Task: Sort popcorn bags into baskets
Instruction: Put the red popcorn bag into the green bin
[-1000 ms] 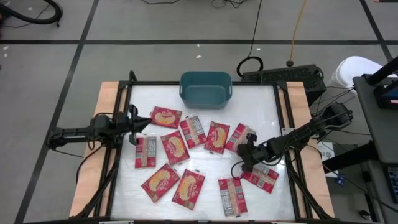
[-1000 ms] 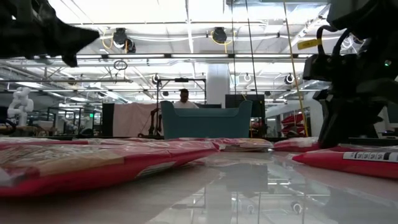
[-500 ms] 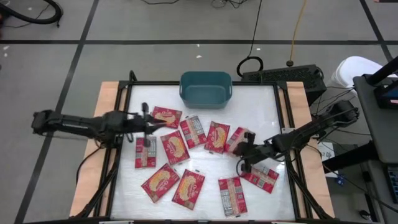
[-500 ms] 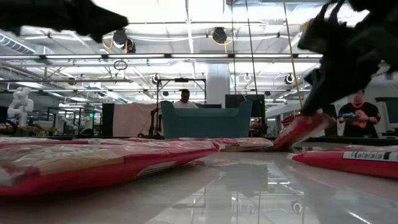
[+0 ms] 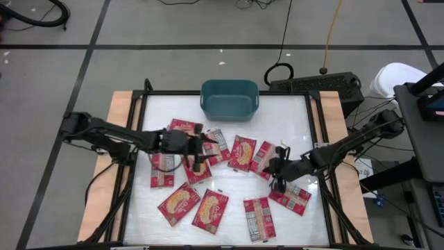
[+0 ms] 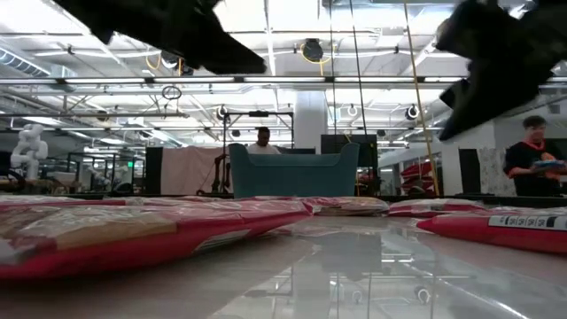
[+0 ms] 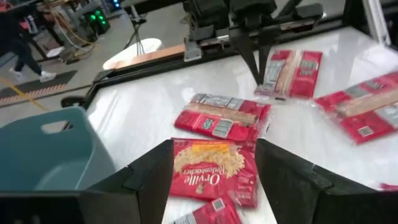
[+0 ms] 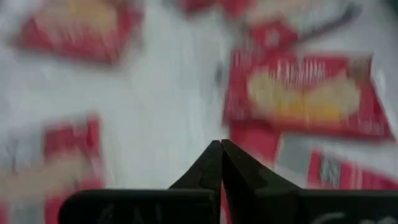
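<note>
1. Red, flat, rectangular popcorn bags point(image 5: 196, 165) lie scattered over my glossy white counter point(image 5: 291, 118), some face up with a yellow-orange picture, others showing a grey-white printed panel. None is in the teal-blue plastic basket point(image 5: 229, 98), which sits at the far edge of the counter, only a small gap from the nearest bag.
2. My left tool point(image 5: 198, 147) has swung in from the left edge over the last second and now hovers above the bags in the middle of the spread. Its fingers point(image 7: 148, 177) are spread wide and hold nothing; between them the left wrist view shows a yellow-pictured popcorn packet point(image 7: 214, 168) lying flat just ahead.
3. My right tool point(image 5: 277, 170) sits over the right-hand bags. Half a second ago one edge of a bag near it was tipped up; now that bag lies flat again, so I judge the lift failed or was let go. The tips point(image 8: 221, 163) are pinched together with nothing between them.
4. For the task this means no bag is sorted yet: the left tool is lined up for a first pick, and the right needs a fresh approach.
</note>
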Controlling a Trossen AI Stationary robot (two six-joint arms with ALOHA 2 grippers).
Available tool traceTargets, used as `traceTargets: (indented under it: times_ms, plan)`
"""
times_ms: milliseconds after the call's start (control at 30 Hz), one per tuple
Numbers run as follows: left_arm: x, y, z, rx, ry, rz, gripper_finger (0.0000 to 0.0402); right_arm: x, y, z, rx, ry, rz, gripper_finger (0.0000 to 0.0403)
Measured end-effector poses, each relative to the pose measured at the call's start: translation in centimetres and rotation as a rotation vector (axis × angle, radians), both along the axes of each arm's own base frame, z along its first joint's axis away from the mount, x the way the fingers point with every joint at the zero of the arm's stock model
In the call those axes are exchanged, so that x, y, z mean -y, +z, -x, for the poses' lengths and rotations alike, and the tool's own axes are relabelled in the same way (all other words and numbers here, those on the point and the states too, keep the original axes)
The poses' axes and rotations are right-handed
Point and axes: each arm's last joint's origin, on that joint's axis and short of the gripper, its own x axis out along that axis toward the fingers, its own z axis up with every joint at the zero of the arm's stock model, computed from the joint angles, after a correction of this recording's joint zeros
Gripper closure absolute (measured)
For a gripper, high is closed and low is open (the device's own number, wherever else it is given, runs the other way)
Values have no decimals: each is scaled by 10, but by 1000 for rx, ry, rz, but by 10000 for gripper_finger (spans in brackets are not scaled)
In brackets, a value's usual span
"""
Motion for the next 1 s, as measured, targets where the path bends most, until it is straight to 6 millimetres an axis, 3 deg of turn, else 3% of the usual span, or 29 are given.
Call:
traceTargets:
  times_ms: [300, 667, 1000]
  plan:
    - [5, -19, -56, -16, -52, -47, 232, 7, -13, 18, -212, 13, 172, 316]
    - [1, -41, -129, -54, -200, 5, 311, 4, -26, 15, -326, 339, 368, 253]
    - [-4, -85, -142, -165, -164, 76, 330, -4, -52, -4, -362, 527, 561, 205]
